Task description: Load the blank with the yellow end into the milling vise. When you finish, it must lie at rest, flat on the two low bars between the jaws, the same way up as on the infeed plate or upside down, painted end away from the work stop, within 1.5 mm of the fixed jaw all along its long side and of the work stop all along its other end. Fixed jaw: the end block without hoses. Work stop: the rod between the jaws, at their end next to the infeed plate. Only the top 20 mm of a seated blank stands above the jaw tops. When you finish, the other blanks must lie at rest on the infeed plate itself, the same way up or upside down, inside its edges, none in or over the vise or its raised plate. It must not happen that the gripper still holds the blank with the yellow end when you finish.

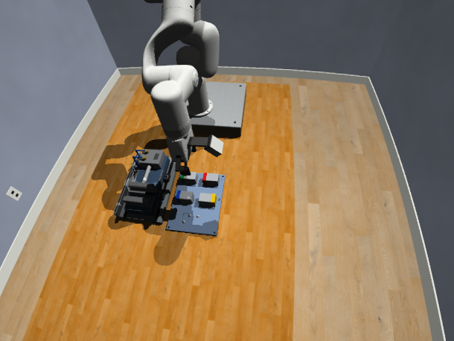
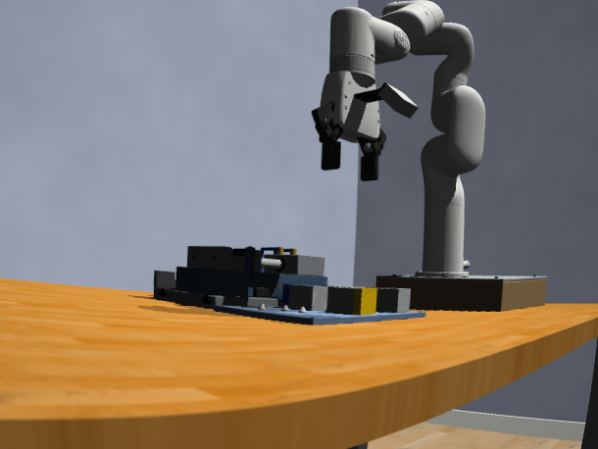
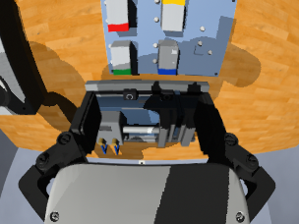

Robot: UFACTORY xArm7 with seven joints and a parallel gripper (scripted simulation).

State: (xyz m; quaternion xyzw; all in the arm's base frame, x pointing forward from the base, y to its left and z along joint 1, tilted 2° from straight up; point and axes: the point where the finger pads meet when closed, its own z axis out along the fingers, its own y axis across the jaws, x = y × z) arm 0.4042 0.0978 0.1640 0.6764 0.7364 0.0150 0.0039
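Observation:
The blank with the yellow end point(image 1: 207, 198) point(image 2: 365, 300) point(image 3: 173, 14) lies flat on the blue infeed plate point(image 1: 193, 223) point(image 2: 319, 318) point(image 3: 216, 22), on the side away from the vise. The milling vise point(image 1: 146, 186) point(image 2: 242, 274) point(image 3: 172, 127) stands right beside the plate, and nothing lies between its jaws. Its block with blue hoses point(image 1: 152, 158) is at the end nearer the arm's base. My gripper point(image 1: 184, 169) point(image 2: 350, 162) point(image 3: 148, 104) is open and empty. It hangs high above the vise, fingers pointing down.
A red-ended blank point(image 1: 210, 179) point(image 3: 118, 14), a green-ended blank point(image 1: 187, 178) point(image 3: 122, 57) and a blue-ended blank point(image 1: 184, 196) point(image 3: 168, 56) also lie on the plate. Small pins point(image 2: 285, 308) stand on the plate's near part. The arm's grey base plate point(image 1: 227, 104) lies behind.

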